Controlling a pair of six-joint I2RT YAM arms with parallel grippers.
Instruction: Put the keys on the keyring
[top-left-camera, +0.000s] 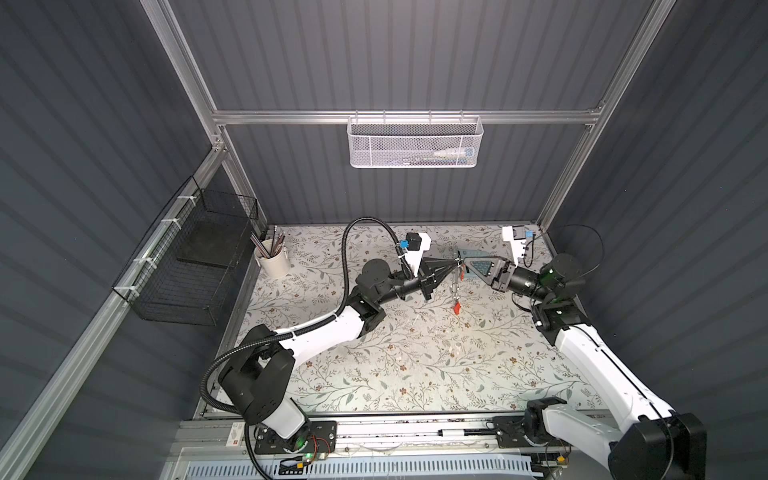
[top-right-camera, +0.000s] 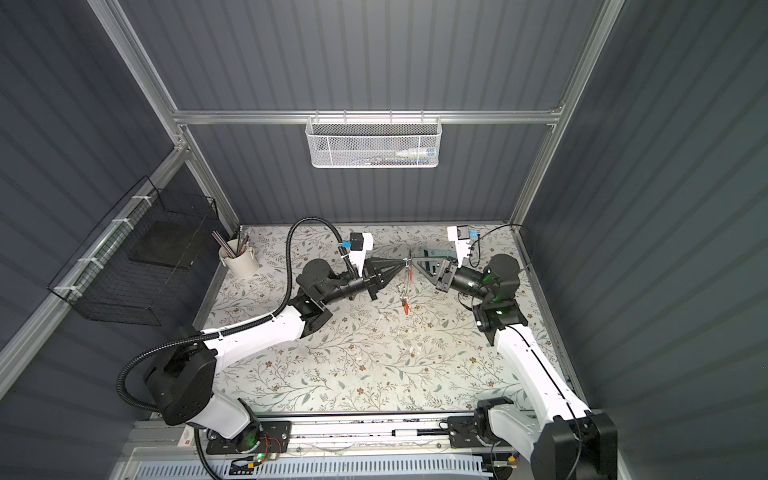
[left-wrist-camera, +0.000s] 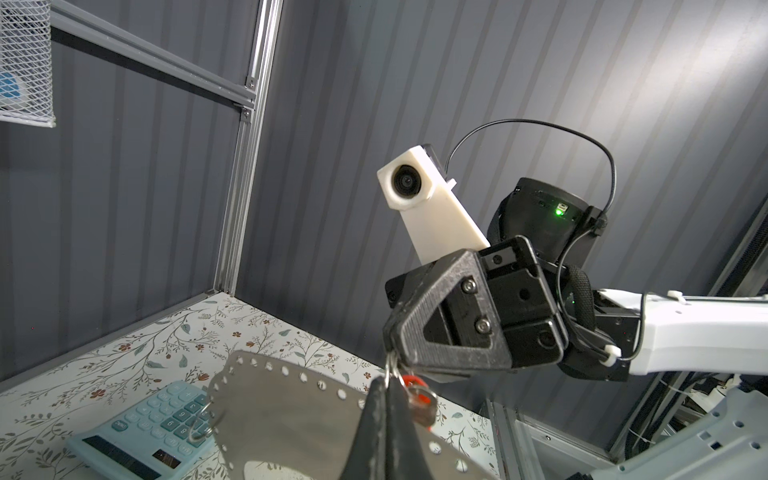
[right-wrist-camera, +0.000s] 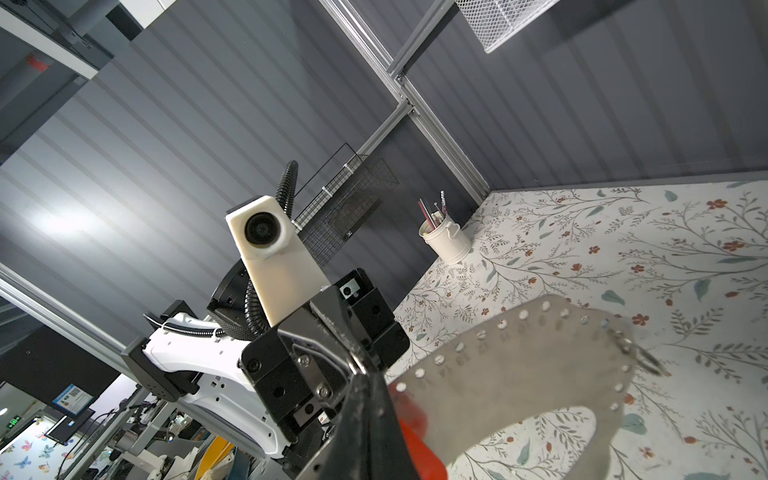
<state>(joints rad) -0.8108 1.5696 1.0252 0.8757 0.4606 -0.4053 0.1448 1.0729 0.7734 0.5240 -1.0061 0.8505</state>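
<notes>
Two grippers meet tip to tip above the table. Your left gripper is clamped on the top rim of the keyring, and your right gripper has its fingers pressed together just beside it. The keyring hangs edge-on in both top views, long axis pointing down, with one key near the top and another dangling at the bottom end.

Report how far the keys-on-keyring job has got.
Done, it seems: one red key hangs off the low end of the keyring. In hand: left gripper is shut on the keyring's rim; right gripper is shut on the metal loop of the second key. Left: whether that loop is through a hole cannot be told; then release.
</notes>
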